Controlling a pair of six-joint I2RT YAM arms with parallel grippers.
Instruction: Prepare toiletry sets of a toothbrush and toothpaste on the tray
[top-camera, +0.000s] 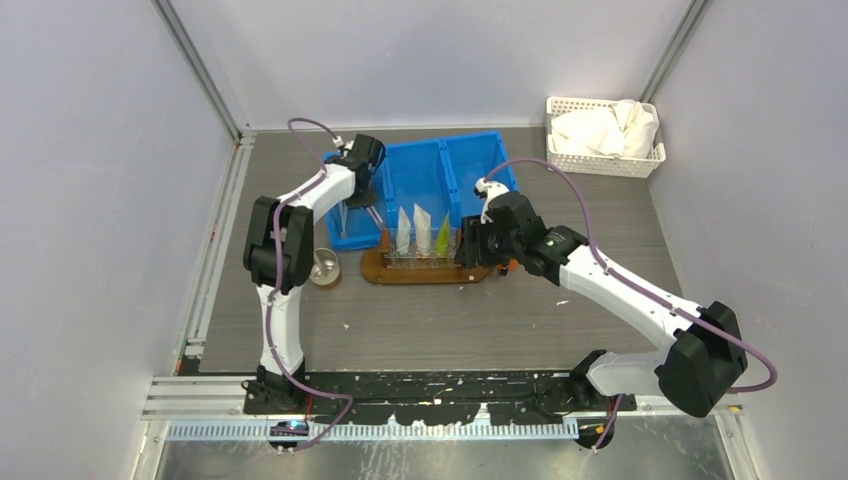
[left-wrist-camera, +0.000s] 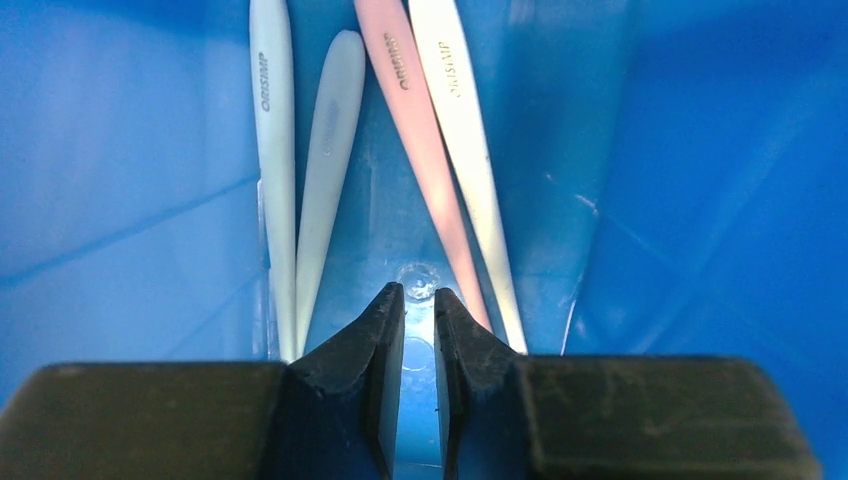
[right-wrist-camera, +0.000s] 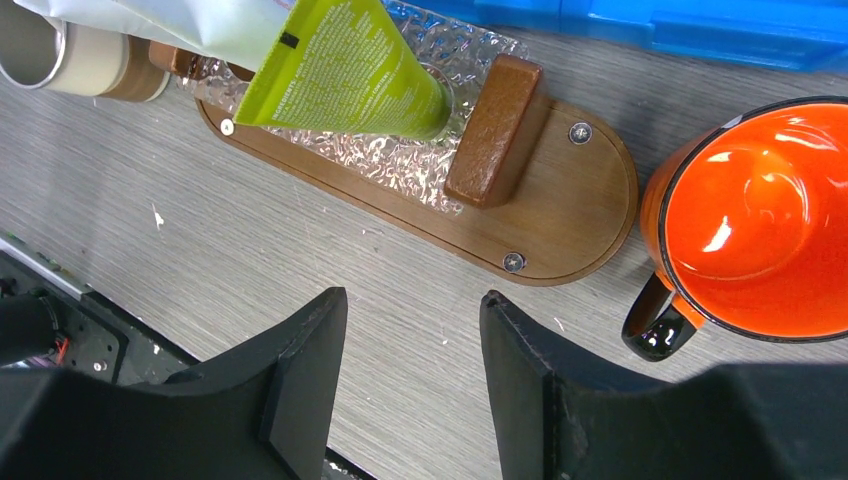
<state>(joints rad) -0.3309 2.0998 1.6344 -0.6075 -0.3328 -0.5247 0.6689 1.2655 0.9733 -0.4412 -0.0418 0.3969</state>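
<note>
At the middle of the table (top-camera: 450, 320) lies the tray (top-camera: 430, 276), its long side across, just in front of the blue bin (top-camera: 470, 160). Three toothpaste tubes (top-camera: 422, 230) stand upright on it in a row, inside a clear holder (right-wrist-camera: 455, 50) with a dimpled surface. The yellow-green tube (right-wrist-camera: 340, 70) is the one nearest the right end, with its narrow end down in the holder. A wooden block (right-wrist-camera: 495, 130) closes the holder on that side.

An orange mug (right-wrist-camera: 760, 220) with a black handle stands just beside the right end of the tray, and a cup (top-camera: 325, 267) stands just beside the left end.

The right gripper (right-wrist-camera: 412, 315) hovers over bare table in front of the tray's right end; its jaws are moderately apart and hold nothing.

The left gripper (left-wrist-camera: 418, 298) is down inside the left compartment of the bin, with blue walls close on both sides. Its jaws are narrow, with only a thin slit between them and nothing in it. Four toothbrush sticks (left-wrist-camera: 430, 170) lie on the bin floor just ahead of the fingertips, one pink and the others pale.

A white basket (top-camera: 603, 140) with white cloth sits well apart at the far right corner.
</note>
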